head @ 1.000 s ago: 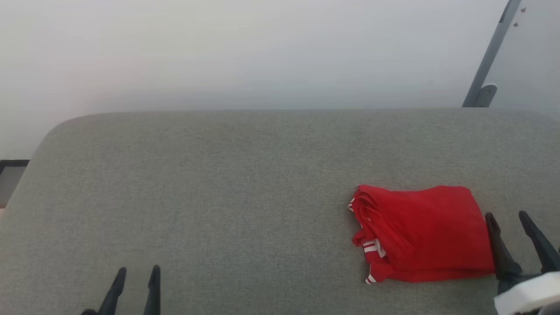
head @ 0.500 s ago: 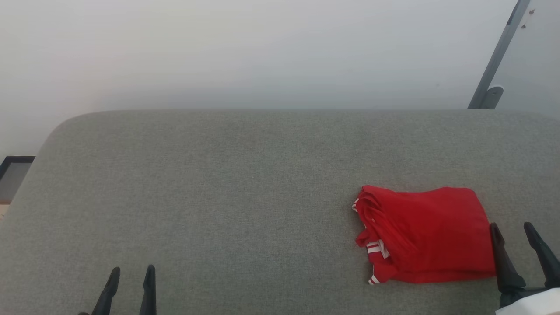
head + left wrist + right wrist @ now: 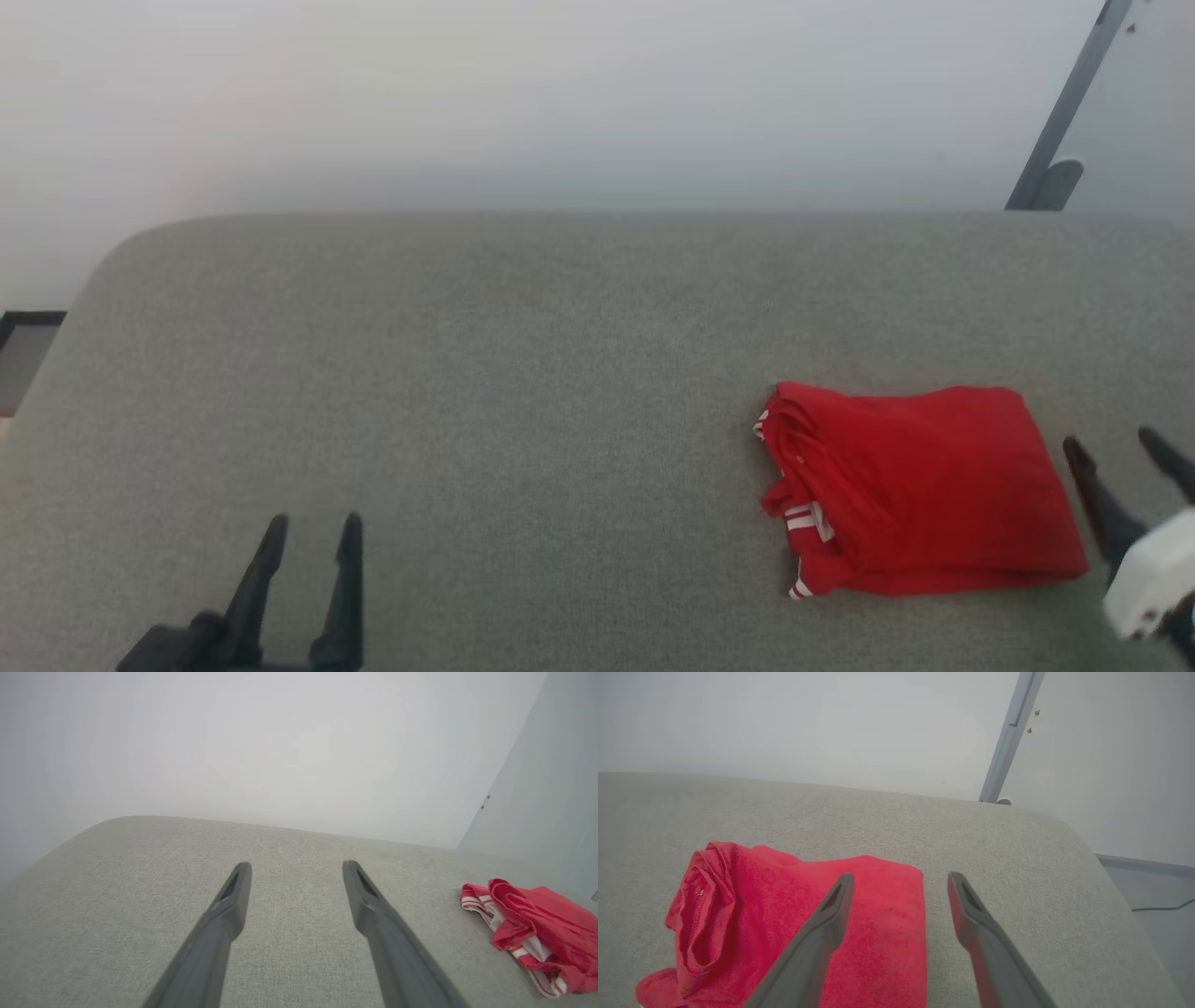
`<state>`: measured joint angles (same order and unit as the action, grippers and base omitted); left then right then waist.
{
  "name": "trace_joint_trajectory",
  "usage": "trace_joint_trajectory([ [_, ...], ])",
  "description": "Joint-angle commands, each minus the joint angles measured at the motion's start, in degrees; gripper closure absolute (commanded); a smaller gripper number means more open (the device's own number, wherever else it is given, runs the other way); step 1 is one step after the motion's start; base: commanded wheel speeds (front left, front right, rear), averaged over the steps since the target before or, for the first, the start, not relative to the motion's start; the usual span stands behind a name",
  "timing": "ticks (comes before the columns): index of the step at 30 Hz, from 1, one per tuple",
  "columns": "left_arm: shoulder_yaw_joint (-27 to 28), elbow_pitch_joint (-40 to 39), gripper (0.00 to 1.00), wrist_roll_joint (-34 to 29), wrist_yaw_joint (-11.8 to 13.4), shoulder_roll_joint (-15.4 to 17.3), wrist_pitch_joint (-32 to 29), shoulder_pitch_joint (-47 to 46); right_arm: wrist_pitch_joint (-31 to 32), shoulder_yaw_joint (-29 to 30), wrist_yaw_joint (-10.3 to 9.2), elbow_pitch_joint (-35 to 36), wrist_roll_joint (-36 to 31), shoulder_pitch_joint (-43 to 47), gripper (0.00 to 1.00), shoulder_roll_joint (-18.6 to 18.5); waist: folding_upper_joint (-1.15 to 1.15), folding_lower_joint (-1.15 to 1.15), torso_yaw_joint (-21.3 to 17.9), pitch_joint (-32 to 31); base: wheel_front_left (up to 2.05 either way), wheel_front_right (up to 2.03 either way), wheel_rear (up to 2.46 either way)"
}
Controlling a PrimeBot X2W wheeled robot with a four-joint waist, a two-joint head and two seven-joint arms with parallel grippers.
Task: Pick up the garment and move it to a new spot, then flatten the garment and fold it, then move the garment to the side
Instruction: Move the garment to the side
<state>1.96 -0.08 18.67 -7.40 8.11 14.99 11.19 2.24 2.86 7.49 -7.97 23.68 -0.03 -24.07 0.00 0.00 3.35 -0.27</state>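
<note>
Lying folded, the garment (image 3: pixel 920 490) shows red-and-white stripes (image 3: pixel 803 521).

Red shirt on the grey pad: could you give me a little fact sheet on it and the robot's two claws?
item: red shirt, folded into a rough rectangle, white stripes showing at its left end
place: lying on the right part of the grey padded surface
left gripper: open, holding nothing, well to the left of the shirt
right gripper: open, holding nothing, just off the shirt's right edge
background: pale wall, grey pole at the far right
</note>
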Motion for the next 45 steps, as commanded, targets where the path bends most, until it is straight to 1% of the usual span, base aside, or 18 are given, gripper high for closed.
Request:
trace_joint_trajectory([
  [1, -0.7, 0.2, 0.0, 0.8, -0.1, 0.1, 0.3, -1.4, 2.7, -0.4, -0.01, -0.4, 0.0, -2.1, 0.0, -1.4, 0.0, 0.0, 0.1, 0.9, 0.0, 0.0, 0.0],
  [6, -2.8, 0.8, 0.0, 0.8, -0.1, 0.8, 0.3, -6.0, 14.9, -1.2, -0.01, -2.6, 2.9, -9.0, 0.0, -6.5, 0.0, 0.0, 0.5, 5.0, 0.0, 0.0, 0.0],
  [8, -3.7, 1.2, 0.0, 1.0, -0.1, 1.1, 0.3, -8.2, 19.5, -2.5, -0.01, -3.1, 4.4, -11.7, 0.0, -8.9, 0.0, 0.0, 0.9, 6.9, 0.0, 0.0, 0.0],
  [9, -4.6, 1.4, 0.0, 1.4, -0.1, 1.3, 0.3, -10.4, 24.3, -3.9, -0.01, -4.3, 6.2, -14.2, 0.0, -10.9, 0.0, 0.0, 1.1, 8.9, 0.0, 0.0, 0.0],
  [10, -4.9, 1.6, 0.0, 1.4, -0.1, 1.3, 0.3, -11.5, 26.6, -4.9, -0.01, -4.7, 7.6, -15.4, 0.0, -11.5, 0.0, 0.0, 1.2, 9.8, 0.0, 0.0, 0.0],
  [13, -6.3, 2.2, 0.0, 1.7, -0.1, 1.4, 0.3, -14.2, 34.2, -6.6, -0.01, -6.7, 12.2, -18.1, 0.0, -13.0, 0.0, 0.0, 1.5, 12.2, 0.0, 0.0, 0.0],
  [17, -7.7, 2.8, 0.0, 1.9, -0.1, 1.6, 0.3, -17.0, 42.3, -8.4, -0.01, -8.3, 15.7, -19.5, 0.0, -14.3, 0.0, 0.0, 2.1, 14.7, 0.0, 0.0, 0.0],
  [21, -8.1, 2.9, 0.0, 2.1, -0.1, 1.7, 0.3, -19.1, 46.2, -9.5, -0.01, -8.7, 17.5, -20.1, 0.0, -14.2, 0.0, 0.0, 2.3, 17.0, 0.0, 0.0, 0.0],
  [24, -8.2, 3.2, 0.0, 2.2, -0.1, 1.9, 0.3, -20.2, 47.2, -10.4, 0.0, -8.5, 18.1, -20.0, 0.0, -13.1, 0.0, 0.0, 2.1, 18.3, 0.0, 0.0, 0.0],
  [25, -8.2, 3.3, 0.0, 2.2, -0.1, 2.0, 0.3, -20.6, 46.6, -10.8, 0.0, -8.1, 18.0, -20.2, 0.57, -13.0, 0.0, 0.0, 1.9, 18.7, 0.0, 0.0, 0.0],
  [26, -8.1, 3.4, 0.0, 2.2, -0.1, 2.0, 0.3, -21.0, 45.8, -10.7, 0.0, -8.0, 18.0, -20.5, 0.92, -12.7, 0.0, 0.0, 1.8, 19.1, 0.0, 0.0, 0.0],
  [27, -8.1, 3.4, 0.0, 2.1, -0.1, 2.1, 0.3, -21.3, 44.9, -10.4, 0.0, -8.0, 18.0, -21.0, 1.0, -12.4, 0.0, 0.0, 1.5, 19.5, 0.0, 0.0, 0.0],
  [32, -8.2, 2.9, 0.0, 2.1, -0.1, 2.8, 0.3, -22.6, 41.2, -9.4, -0.06, -7.7, 17.3, -22.0, 1.0, -12.5, 0.0, 0.0, 0.1, 20.9, 0.0, 0.0, 0.0],
  [35, -8.2, 2.4, 0.0, 2.0, -0.1, 3.6, 0.3, -23.8, 38.6, -7.2, -0.12, -7.7, 17.6, -22.6, 1.0, -13.3, 0.0, 0.0, -1.4, 22.0, 0.0, 0.0, 0.0],
  [39, -8.9, 1.5, 0.0, 1.8, -0.1, 4.8, 0.3, -26.0, 34.4, -2.2, -0.05, -8.4, 17.1, -23.5, 1.0, -14.2, 0.0, 0.0, -4.0, 23.9, 0.0, 0.0, 0.0],
  [45, -10.9, -0.3, 0.0, 1.5, -0.1, 8.0, 0.3, -32.1, 28.4, 6.4, -0.05, -11.8, 15.6, -25.7, 1.0, -15.3, 0.0, 0.0, -8.2, 28.2, 0.0, 0.0, 0.0],
])
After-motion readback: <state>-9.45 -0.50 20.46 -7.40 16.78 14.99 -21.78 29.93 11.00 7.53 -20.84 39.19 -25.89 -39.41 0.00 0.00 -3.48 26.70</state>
